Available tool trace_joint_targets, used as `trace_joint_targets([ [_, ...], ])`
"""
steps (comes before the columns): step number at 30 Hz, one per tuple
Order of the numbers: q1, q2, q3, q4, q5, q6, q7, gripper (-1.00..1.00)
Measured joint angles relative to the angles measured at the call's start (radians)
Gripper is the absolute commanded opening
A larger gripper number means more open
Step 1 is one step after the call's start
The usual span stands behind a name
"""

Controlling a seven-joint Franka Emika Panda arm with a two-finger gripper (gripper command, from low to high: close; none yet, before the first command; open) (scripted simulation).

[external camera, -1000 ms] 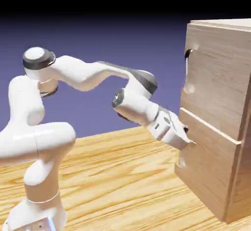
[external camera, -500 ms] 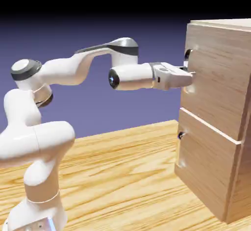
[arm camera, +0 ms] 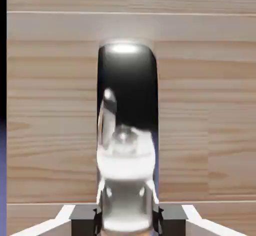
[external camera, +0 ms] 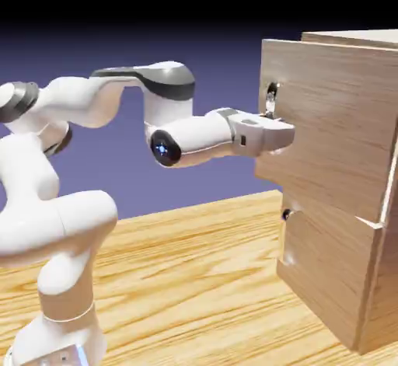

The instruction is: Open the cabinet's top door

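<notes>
Now the white two-finger gripper is clamped on the shiny curved handle, its long axis upright, of the flat wood-grain top door, swung ajar from the boxy light-brown cabinet

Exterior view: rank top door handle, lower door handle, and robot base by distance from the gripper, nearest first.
From the gripper, shut at the top door:
1. Top door handle: right at the fingertips, on the door's left edge.
2. Lower door handle: below the gripper, on the lower panel.
3. Robot base: far lower left.
</notes>
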Motion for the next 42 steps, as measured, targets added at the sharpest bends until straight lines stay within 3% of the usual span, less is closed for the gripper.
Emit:
trace_joint_targets([
  [9, -0.144, -0.192, -0.176, 0.012, -0.282, -0.391, -0.15, -1.0],
  [18, -0.325, -0.514, -0.238, 0.191, -0.631, -0.69, -0.356, -1.0],
  [30, -0.431, -0.949, -0.193, 0.537, -1.014, -0.827, -0.518, -1.0],
  [42, -0.388, -1.383, -0.14, 0.944, -1.301, -0.902, -0.492, -1.0],
])
